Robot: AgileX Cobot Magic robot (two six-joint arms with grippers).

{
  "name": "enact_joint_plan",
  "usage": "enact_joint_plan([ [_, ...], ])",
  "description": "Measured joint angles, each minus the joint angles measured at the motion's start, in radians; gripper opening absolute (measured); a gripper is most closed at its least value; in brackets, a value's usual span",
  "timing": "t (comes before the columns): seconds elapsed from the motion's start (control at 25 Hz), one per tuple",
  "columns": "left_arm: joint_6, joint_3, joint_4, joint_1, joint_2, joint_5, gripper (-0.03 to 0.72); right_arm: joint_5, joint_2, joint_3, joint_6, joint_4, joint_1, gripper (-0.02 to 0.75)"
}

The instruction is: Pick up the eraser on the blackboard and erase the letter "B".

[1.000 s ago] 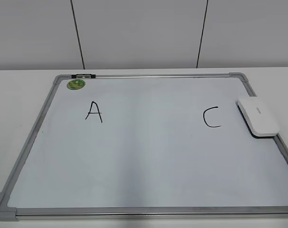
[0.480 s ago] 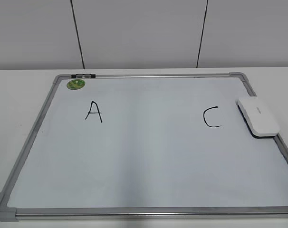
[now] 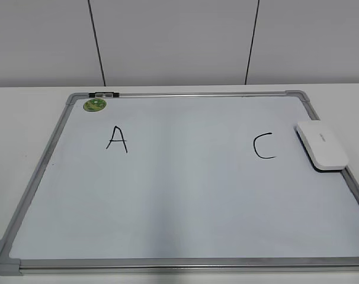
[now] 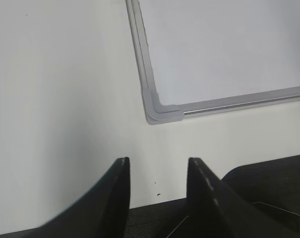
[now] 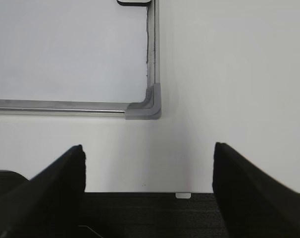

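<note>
1. The blackboard (image 3: 185, 201) is bare across its centre and lower half in the exterior view.
2. The eraser (image 3: 321, 145) sits at centre right, against the right frame edge, just beside the letter C (image 3: 264, 147).
3. A green magnet (image 3: 95, 105) occupies the upper-left corner, above the letter A (image 3: 117, 139).

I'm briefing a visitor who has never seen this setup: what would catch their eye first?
The big blackboard fills the table, with a black "A" at left and a "C" at right, and no "B" between them. The white eraser lies at its right edge, a green magnet in the far left corner.
</note>
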Motion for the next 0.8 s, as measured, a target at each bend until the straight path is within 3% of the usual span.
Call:
enact_joint_plan([
  [0.48,0.000,0.000,0.002,0.000,-0.012,0.000,0.267,-0.002,0.000,0.000,0.002,0.000,0.000,0.593],
  [0.8,-0.001,0.000,0.002,0.000,-0.188,0.000,0.261,-0.004,-0.092,0.000,0.002,0.000,0.000,0.593],
])
